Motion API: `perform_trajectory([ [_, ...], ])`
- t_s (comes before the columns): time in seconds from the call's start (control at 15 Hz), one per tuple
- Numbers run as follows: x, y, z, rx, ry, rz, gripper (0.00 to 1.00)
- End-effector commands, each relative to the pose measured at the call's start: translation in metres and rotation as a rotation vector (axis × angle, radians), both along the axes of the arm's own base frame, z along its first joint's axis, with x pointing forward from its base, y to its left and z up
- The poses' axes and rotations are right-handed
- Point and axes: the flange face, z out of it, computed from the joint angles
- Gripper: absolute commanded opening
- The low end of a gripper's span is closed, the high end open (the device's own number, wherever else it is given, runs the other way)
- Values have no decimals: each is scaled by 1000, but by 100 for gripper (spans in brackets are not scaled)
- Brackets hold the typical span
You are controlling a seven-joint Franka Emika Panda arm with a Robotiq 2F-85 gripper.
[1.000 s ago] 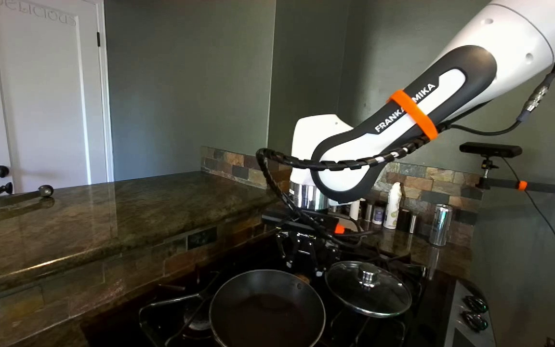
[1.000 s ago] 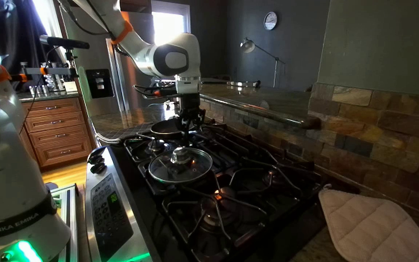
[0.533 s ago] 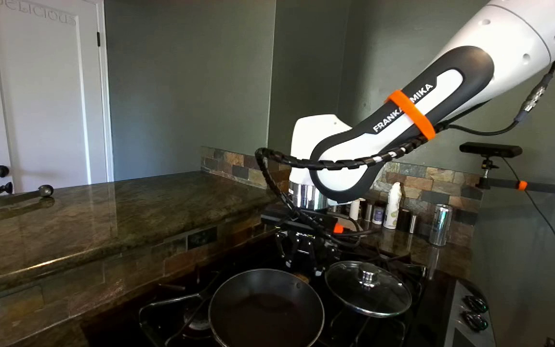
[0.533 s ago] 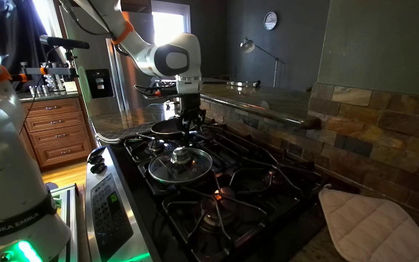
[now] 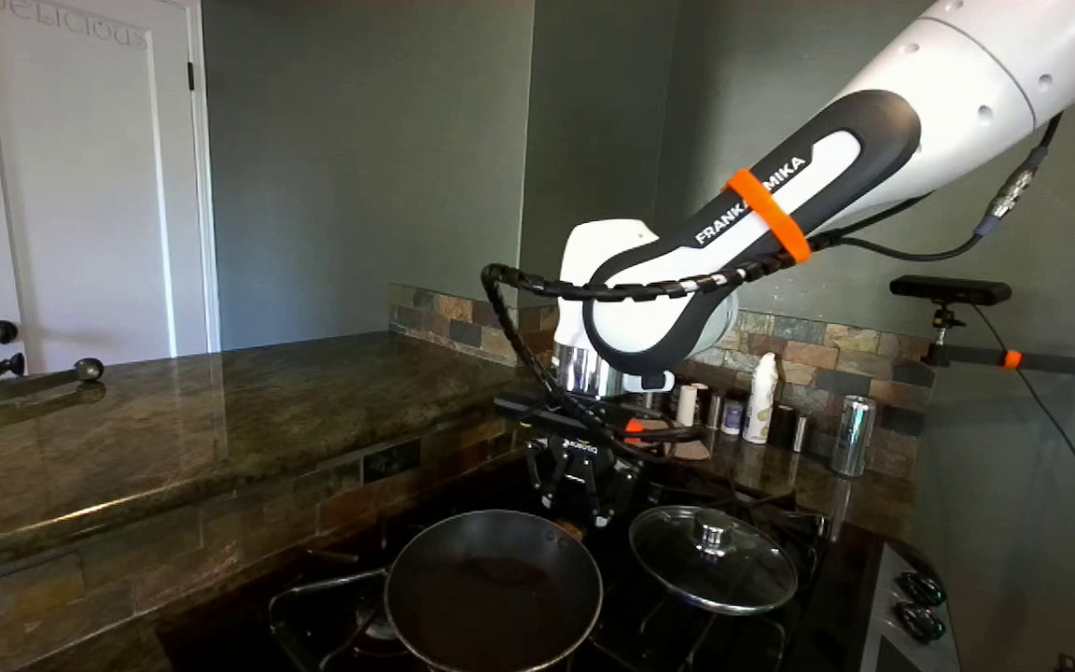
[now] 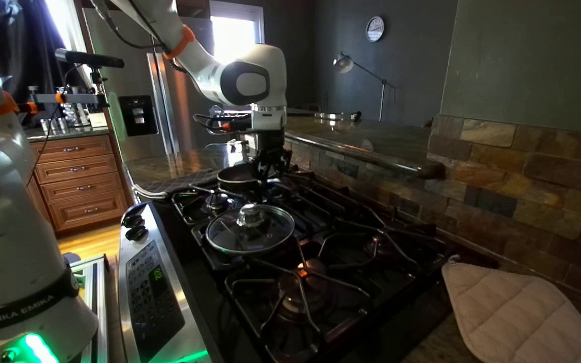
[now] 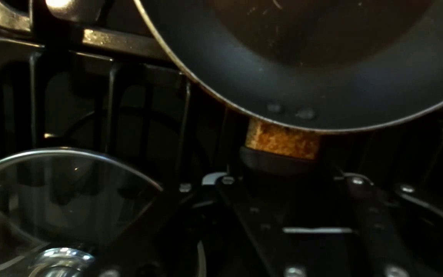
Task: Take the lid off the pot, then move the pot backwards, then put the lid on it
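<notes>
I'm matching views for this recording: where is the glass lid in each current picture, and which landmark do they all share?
In an exterior view: glass lid low, right of centre, to the right of the pot.
In an exterior view: glass lid just left of centre, lower half, below the pot.
Wrist view: glass lid in the lower-left corner, cut off by the picture's edge.
Shared landmark: the pot, in all three.

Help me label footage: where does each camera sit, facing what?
An exterior view: near the pot, facing the lid beyond; arm, claw show.
An exterior view: by the base, facing lid, pot beyond; base, arm, claw show.
Wrist view: arm-mounted, looking down at pot's handle; claw shows.
Both exterior views share pot and lid.
</notes>
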Motion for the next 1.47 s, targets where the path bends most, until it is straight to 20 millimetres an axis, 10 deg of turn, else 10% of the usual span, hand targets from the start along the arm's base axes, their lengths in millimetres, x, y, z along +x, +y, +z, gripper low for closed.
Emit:
perform_trajectory([
  [0.0, 23, 4, -2, 24, 2, -54, 23],
  [1.4, 83, 24, -11, -31, -42, -98, 23],
])
